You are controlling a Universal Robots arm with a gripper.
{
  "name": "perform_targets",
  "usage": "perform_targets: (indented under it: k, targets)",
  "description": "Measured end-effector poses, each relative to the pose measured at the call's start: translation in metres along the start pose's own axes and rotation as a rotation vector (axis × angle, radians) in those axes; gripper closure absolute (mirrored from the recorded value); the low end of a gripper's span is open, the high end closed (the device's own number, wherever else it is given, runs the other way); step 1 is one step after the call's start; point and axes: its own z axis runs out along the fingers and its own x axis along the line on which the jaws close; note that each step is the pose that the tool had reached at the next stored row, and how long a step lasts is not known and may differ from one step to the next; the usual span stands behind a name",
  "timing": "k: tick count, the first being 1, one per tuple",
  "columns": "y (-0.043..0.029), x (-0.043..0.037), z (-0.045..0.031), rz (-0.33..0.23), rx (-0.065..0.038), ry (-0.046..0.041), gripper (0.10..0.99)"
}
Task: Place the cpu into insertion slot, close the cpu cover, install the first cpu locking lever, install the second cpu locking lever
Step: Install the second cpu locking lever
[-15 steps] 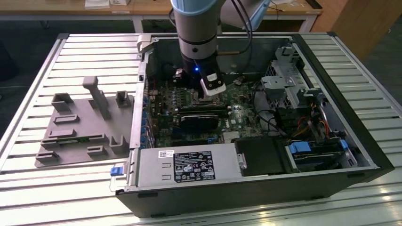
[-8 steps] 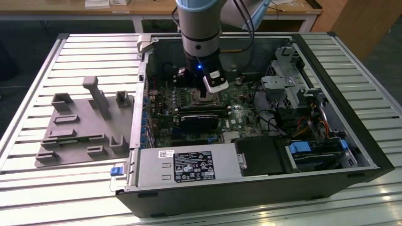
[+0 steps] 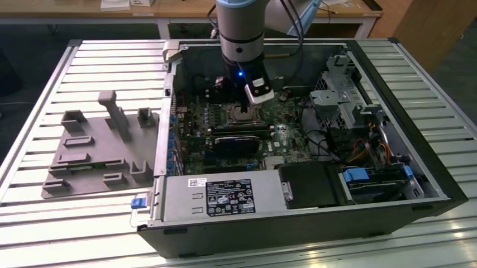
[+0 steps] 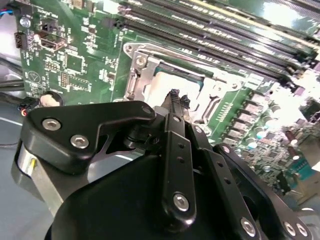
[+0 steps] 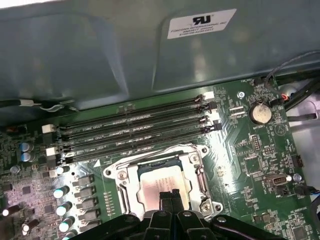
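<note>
End effector (image 5: 171, 194) sits low over the insertion slot (image 5: 116, 172), fingers (image 4: 174, 100) pressed together, nothing pinched between them as far as the wrist views show. Whether the tips touch the chip can't be told. The cpu (image 5: 159, 184) lies flat inside the slot, dull silver top up; its near edge is hidden behind the black finger tips in the first wrist view. In the second wrist view the black end effector body covers much of the slot (image 4: 135, 75), and only part of the cpu (image 4: 160, 85) shows. The cpu cover (image 5: 198, 172) looks like the silvery frame lying around the chip, but I can't tell if it is fully down or latched; levers hard to make out. Four memory slots (image 5: 135, 131) run beside the socket on the green board (image 5: 250, 160).

Exterior view: arm (image 3: 240, 33) comes down nearly vertical into the open computer case (image 3: 387, 89), end effector (image 3: 244, 107) over the socket (image 3: 240, 116). Case sits on a slatted surface (image 3: 44, 100), a grey tray (image 3: 89, 162) beside it toward the surface's edge on the exterior view's left.
</note>
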Motion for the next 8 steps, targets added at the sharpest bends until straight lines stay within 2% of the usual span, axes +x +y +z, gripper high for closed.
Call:
perform_targets:
  k: [2, 8]
  targets:
    - [0.0005, -0.0002, 0.0001, 0.000, 0.003, -0.0009, 0.984]
    - [0.0005, -0.0001, 0.0001, 0.000, 0.005, -0.0012, 0.984]
